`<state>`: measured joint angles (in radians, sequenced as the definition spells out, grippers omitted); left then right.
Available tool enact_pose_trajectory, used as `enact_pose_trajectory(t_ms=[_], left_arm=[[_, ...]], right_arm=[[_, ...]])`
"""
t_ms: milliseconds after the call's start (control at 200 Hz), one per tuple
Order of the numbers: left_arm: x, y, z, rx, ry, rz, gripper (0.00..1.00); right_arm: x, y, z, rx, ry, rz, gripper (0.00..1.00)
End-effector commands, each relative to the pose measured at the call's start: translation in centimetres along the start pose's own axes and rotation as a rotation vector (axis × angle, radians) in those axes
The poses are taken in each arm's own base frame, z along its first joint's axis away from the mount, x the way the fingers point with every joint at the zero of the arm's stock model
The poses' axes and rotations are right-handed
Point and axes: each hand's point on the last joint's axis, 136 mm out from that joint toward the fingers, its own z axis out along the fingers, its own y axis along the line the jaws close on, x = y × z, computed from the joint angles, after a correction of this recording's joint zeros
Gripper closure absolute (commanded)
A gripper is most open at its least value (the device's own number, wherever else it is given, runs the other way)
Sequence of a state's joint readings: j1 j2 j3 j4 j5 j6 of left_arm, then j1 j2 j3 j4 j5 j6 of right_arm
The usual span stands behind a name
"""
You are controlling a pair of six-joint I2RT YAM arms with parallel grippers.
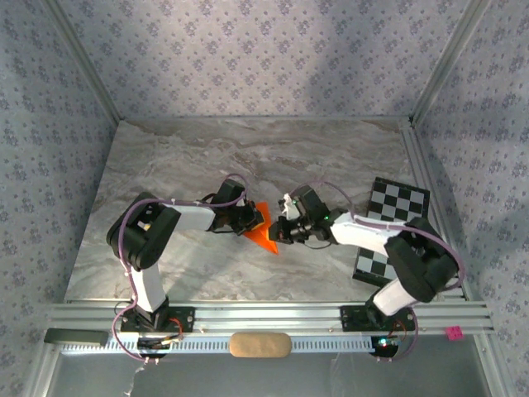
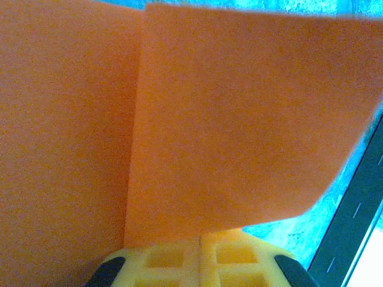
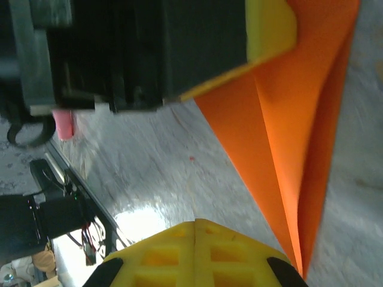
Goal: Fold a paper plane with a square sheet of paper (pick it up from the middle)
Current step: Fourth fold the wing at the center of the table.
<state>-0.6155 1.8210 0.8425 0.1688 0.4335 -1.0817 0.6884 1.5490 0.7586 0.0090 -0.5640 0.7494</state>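
Marbled grey surface (image 1: 165, 165) under patterned walls: the orange paper plane (image 1: 263, 237) lies near its middle, between both arms. The left pincer (image 1: 250, 217) is together, tips against the paper; whether it pinches or only presses is hard to tell, as the paper blocks its wrist view. The right pincer (image 1: 283, 232) is together beside the sharp tip, holding nothing.

Soft, even overhead light in the top view; faint shadows on the bench (image 1: 165, 174). Left wrist picture blurred, the orange paper (image 2: 227, 119) too close for focus. Right wrist view: white glare on the bench.
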Motion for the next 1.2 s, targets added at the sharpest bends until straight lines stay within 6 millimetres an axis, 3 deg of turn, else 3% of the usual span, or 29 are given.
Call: enact_pose_trajectory(t_ms=[0, 335, 520, 885, 969, 1199], left_arm=[[0.2, 2.8, 0.2, -0.09, -0.006, -0.026, 0.92], [0.3, 2.9, 0.4, -0.088, -0.002, -0.026, 0.92], [0.2, 2.8, 0.4, -0.087, -0.005, -0.026, 0.92], [0.1, 2.7, 0.3, -0.085, -0.007, -0.025, 0.92], [0.1, 2.7, 0.3, -0.086, -0.008, -0.025, 0.92], [0.2, 2.8, 0.2, -0.089, -0.01, -0.024, 0.92]], right_arm=[[-0.7, -0.5, 1.3, 0.031, 0.014, 0.038, 0.97], [-1.3, -3.0, 3.1, 0.078, 0.027, 0.104, 0.97], [0.0, -5.5, 3.2, 0.105, 0.045, 0.159, 0.97], [3.2, -8.1, 3.0, 0.147, 0.09, 0.229, 0.98], [2.7, -7.4, 2.7, 0.135, 0.075, 0.211, 0.98], [-0.3, -2.2, 1.6, 0.031, 0.028, 0.088, 0.98]])
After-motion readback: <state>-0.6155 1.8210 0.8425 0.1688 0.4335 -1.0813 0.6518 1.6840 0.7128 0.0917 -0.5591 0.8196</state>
